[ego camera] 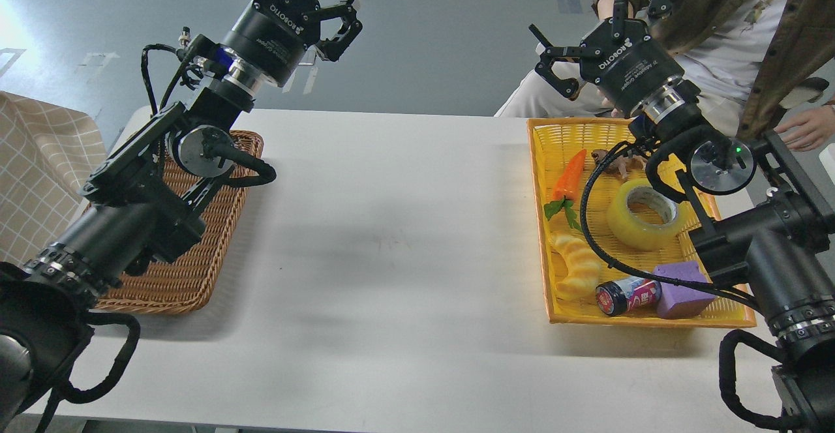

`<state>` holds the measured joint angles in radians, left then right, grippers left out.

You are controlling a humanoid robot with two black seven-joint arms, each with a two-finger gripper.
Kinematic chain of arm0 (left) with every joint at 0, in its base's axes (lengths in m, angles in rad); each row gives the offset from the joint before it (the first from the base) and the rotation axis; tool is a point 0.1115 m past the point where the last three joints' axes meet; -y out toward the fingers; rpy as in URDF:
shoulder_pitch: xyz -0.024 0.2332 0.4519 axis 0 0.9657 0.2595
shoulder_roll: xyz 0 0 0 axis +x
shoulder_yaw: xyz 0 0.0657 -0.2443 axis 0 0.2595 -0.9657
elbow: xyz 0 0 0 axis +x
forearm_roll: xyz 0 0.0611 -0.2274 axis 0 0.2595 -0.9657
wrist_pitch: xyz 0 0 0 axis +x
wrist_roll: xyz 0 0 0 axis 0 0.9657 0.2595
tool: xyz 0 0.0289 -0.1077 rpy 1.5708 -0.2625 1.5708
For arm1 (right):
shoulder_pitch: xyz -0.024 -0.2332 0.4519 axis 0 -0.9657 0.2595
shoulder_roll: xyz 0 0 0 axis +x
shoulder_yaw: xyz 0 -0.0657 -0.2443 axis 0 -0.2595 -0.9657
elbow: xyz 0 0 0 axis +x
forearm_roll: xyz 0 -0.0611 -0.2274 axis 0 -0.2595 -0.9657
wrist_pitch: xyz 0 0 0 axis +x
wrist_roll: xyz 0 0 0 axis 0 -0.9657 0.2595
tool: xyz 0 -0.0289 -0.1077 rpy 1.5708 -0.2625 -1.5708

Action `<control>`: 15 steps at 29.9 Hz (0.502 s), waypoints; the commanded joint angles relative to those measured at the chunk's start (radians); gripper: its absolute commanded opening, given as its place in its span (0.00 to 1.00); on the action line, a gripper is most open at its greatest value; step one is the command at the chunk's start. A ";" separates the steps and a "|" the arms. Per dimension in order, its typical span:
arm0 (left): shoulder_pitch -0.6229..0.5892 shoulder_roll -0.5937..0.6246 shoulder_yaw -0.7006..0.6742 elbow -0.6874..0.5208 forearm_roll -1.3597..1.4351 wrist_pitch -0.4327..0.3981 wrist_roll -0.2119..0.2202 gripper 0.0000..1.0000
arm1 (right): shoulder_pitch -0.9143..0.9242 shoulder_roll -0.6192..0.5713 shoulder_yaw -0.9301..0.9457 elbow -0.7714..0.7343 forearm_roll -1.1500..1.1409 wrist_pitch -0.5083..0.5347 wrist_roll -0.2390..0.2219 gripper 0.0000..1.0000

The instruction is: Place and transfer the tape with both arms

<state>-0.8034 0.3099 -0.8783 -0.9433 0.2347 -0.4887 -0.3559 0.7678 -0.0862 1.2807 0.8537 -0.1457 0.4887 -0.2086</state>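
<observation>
The tape point(644, 214), a translucent yellow roll with a grey-white core, lies in the yellow basket point(539, 179) at the right, partly behind my right arm's cable. My right gripper point(554, 61) hangs high above the basket's far left corner, fingers spread open and empty. Over the far left of the table my left gripper point(339, 12) is raised, also open with nothing in it. Both grippers are well clear of the tape.
The yellow basket also holds a toy carrot point(569, 179), a yellow ridged toy point(575, 265), a small dark bottle point(625, 295), a purple block point(683, 289) and a brown figure point(613, 159). A brown wicker tray point(196, 263) lies at the left. A person point(737, 35) sits behind the table.
</observation>
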 commanded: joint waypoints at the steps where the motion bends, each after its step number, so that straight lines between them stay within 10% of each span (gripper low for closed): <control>1: 0.000 0.000 -0.001 0.000 0.000 0.000 0.000 0.98 | -0.001 0.000 0.000 0.001 0.000 0.000 0.000 1.00; 15: 0.000 0.000 -0.002 0.001 0.000 0.000 -0.001 0.98 | -0.001 0.000 0.000 0.001 0.000 0.000 0.000 1.00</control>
<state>-0.8034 0.3107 -0.8793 -0.9423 0.2347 -0.4887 -0.3545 0.7669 -0.0859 1.2808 0.8545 -0.1457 0.4887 -0.2086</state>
